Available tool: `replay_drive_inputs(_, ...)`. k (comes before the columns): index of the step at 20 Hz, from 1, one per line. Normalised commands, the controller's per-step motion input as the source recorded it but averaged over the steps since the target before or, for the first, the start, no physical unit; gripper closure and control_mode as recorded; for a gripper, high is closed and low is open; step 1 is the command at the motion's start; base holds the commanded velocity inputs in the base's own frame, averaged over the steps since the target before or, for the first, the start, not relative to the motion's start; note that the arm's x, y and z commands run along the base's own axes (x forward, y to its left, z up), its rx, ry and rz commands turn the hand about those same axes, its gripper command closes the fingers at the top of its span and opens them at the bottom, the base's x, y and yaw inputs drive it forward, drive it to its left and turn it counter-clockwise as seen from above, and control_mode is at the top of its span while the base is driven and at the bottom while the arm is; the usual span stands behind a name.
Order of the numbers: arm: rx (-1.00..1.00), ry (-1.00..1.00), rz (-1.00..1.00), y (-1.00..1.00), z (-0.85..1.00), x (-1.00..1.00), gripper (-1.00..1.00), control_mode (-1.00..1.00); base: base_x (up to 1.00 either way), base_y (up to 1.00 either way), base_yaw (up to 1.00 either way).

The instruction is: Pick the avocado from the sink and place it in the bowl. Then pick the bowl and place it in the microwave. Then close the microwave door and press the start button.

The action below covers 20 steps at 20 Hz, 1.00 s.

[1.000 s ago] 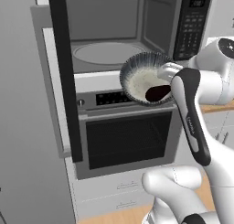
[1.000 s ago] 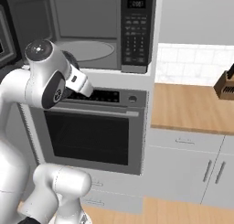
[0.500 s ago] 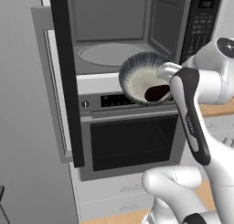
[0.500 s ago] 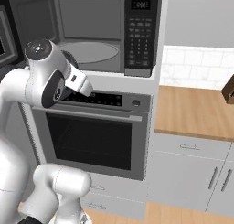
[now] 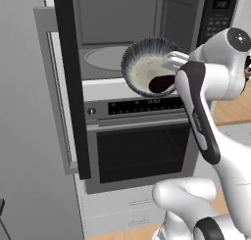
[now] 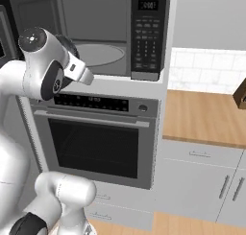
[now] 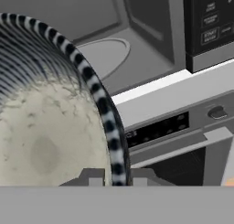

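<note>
The bowl [image 5: 143, 66], dark streaked outside and pale inside, hangs tilted in front of the microwave's [image 5: 122, 31] open cavity, level with its lower edge. The near-black avocado [image 5: 161, 84] lies inside it at the low side. My gripper [image 5: 174, 62] is shut on the bowl's right rim. In the hand view the striped rim [image 7: 106, 109] runs down between the fingertips [image 7: 92, 177], with the turntable [image 7: 101, 55] beyond. The microwave door [image 5: 71, 82] stands swung open at the left. The keypad strip [image 6: 147, 33] is right of the cavity. The sink is out of view.
A wall oven [image 5: 142, 151] with a control strip sits right under the microwave. To the right runs a wooden counter [image 6: 206, 115] over grey drawers, with a knife block [image 6: 240, 95] at its far edge. A tall grey panel [image 5: 24, 136] stands left of the open door.
Both base views have shifted, so the camera moved nearer the microwave. The bowl has risen and moved left, from in front of the oven's control strip to the cavity's lower edge.
</note>
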Motion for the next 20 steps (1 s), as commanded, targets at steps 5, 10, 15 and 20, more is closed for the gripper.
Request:
replay_drive_inputs(5, 0.07, 0.04, -0.22, 0.01, 0.44, 1.0, 1.0, -1.0, 0.0, 0.0, 0.0)
replay_drive_inputs(10, 0.09, 0.1, -0.35, 0.0, 0.14, 1.0, 1.0, -1.0, 0.0, 0.0, 0.0)
replay_drive_inputs(15, 0.19, 0.14, -0.38, 0.0, 0.0, 0.93, 1.0, -1.0, 0.0, 0.0, 0.0)
replay_drive_inputs(20, 0.25, 0.13, -0.32, 0.09, -0.26, 0.98, 1.0, -1.0, 0.0, 0.0, 0.0)
